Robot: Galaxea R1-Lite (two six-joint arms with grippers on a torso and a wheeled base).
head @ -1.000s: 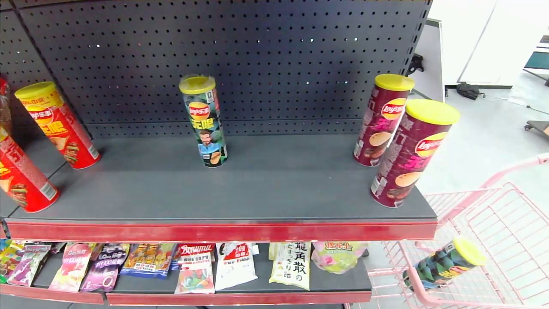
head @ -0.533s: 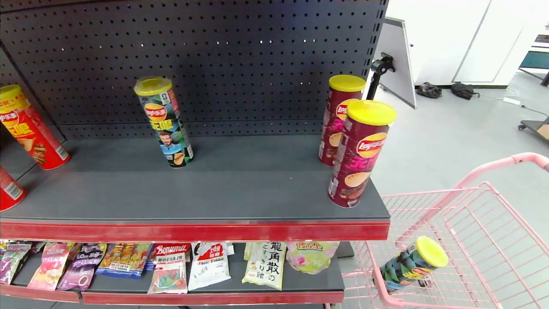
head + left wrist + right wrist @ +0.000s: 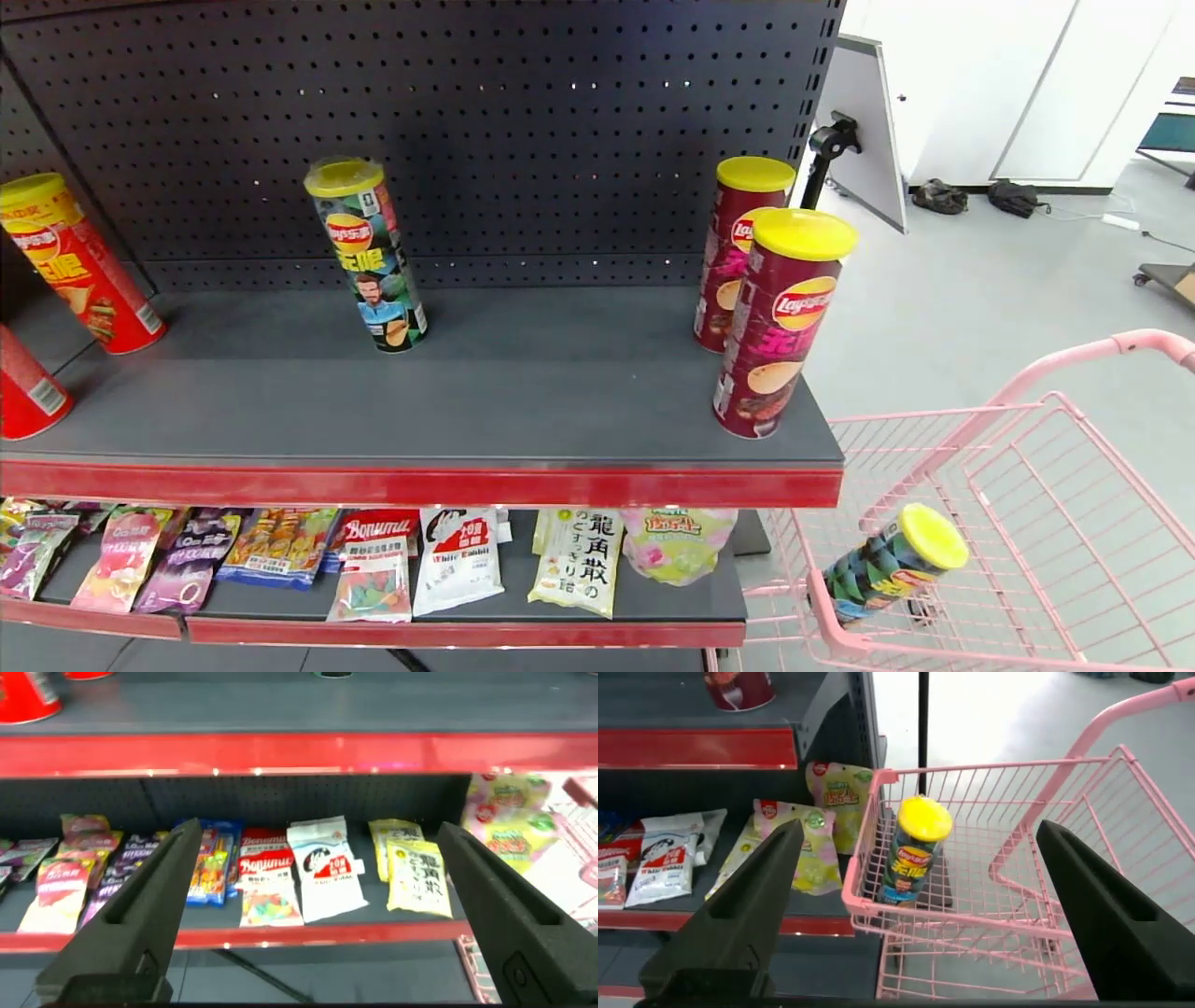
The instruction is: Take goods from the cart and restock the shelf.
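Right gripper (image 3: pixel 920 829), spread wide and empty, faces the dark patterned chip tube with yellow lid (image 3: pixel 911 854) at its 12 o'clock, propped lid-up in the near corner of the pink wire cart (image 3: pixel 971 919). Left gripper (image 3: pixel 320 829), also wide and empty, faces the red-edged lower shelf (image 3: pixel 355 936) instead. Head view: tube at 4 o'clock, axis tilting toward 2 o'clock. Camera has swung cartward; tube unmoved.
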